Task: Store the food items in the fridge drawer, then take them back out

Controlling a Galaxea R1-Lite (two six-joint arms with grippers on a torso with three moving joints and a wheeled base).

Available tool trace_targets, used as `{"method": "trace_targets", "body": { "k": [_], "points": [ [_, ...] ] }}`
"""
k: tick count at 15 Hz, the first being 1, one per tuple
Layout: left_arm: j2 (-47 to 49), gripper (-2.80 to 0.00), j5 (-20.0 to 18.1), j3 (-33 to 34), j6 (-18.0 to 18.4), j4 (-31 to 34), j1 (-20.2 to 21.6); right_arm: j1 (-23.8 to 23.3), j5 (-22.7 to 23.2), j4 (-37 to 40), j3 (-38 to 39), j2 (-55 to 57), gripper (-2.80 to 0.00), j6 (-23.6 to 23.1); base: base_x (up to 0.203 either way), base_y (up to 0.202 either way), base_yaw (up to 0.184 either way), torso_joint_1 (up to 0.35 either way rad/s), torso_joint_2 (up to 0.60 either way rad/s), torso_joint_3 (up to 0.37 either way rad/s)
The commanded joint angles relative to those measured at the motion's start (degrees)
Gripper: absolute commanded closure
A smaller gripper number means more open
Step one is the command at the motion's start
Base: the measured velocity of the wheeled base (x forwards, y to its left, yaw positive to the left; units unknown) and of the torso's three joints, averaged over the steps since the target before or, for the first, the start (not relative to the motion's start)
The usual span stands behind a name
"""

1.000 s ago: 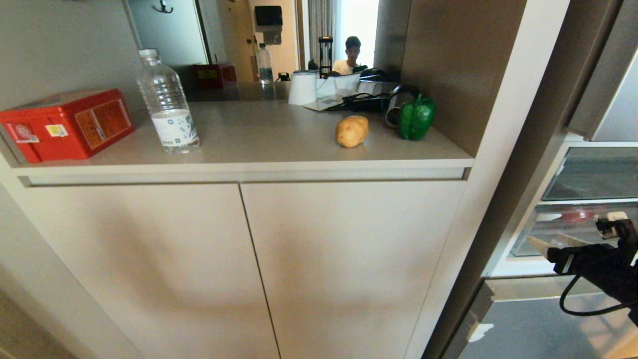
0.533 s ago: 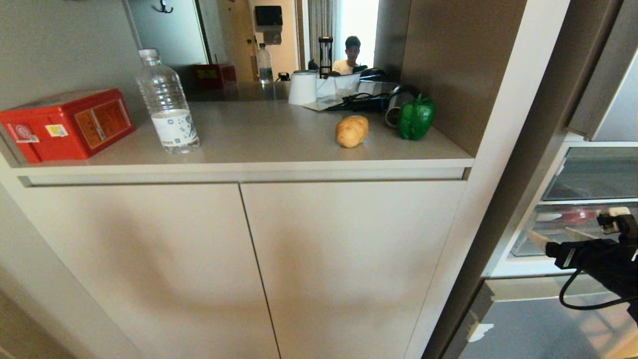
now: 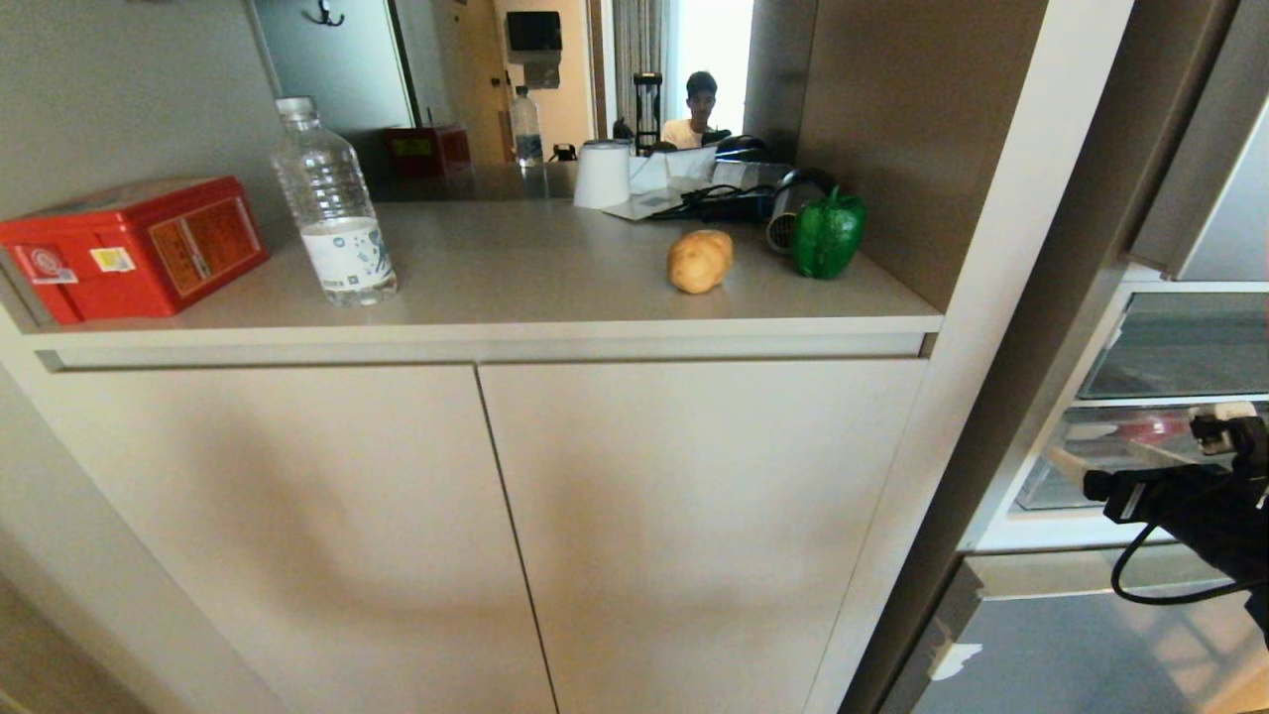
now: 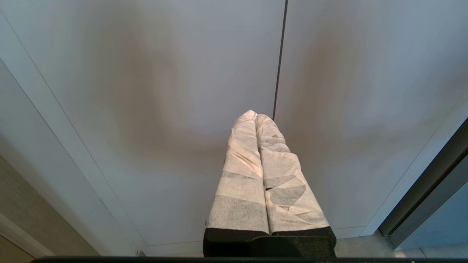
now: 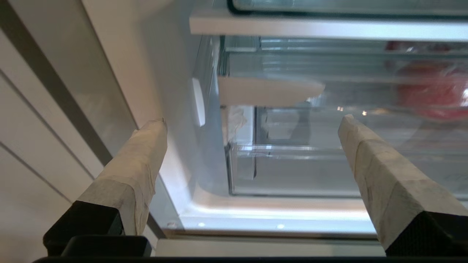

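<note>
The tan potato (image 3: 700, 261) and the dark-green bell pepper (image 3: 828, 234) rest on the beige counter (image 3: 555, 288), the pepper against the right wall. Down at the right, the clear fridge drawer (image 3: 1041, 493) (image 5: 310, 171) sits in the open fridge. My right gripper (image 3: 1100, 462) (image 5: 254, 120) hangs just in front of the drawer's left end, open wide with nothing between its fingers. My left gripper (image 4: 254, 115) is shut and empty. It faces the cabinet doors and is out of the head view.
A clear water bottle (image 3: 335, 203) and a red box (image 3: 129, 246) stand on the counter's left. A white cup (image 3: 602, 175) and dark cables lie at the back, where a person (image 3: 700, 109) shows. Something red (image 5: 431, 89) lies in the drawer. A grey steel panel (image 3: 1071, 645) lies below.
My right gripper has spread its fingers wider and risen slightly in front of the drawer. The potato, the pepper and the left gripper have not moved.
</note>
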Motion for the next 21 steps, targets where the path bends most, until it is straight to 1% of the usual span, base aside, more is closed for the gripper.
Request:
{"method": "trace_targets", "body": {
  "k": [1,16,18,21],
  "points": [
    [0.0,0.00,0.0,0.6,0.0,0.0,0.0,0.0,0.2,-0.5,-0.4,0.3,-2.80,0.0,0.000,0.000,0.000,0.000,0.00,0.000],
    [0.0,0.00,0.0,0.6,0.0,0.0,0.0,-0.3,0.2,-0.5,0.7,-0.1,-2.80,0.0,0.000,0.000,0.000,0.000,0.00,0.000],
    [0.0,0.00,0.0,0.6,0.0,0.0,0.0,-0.6,0.3,-0.3,3.2,-2.7,-2.80,0.2,0.000,0.000,0.000,0.000,0.00,0.000],
    [0.0,0.00,0.0,0.6,0.0,0.0,0.0,-1.0,0.3,-0.1,9.3,-8.9,-2.80,0.4,0.000,0.000,0.000,0.000,0.00,0.000]
  ]
}}
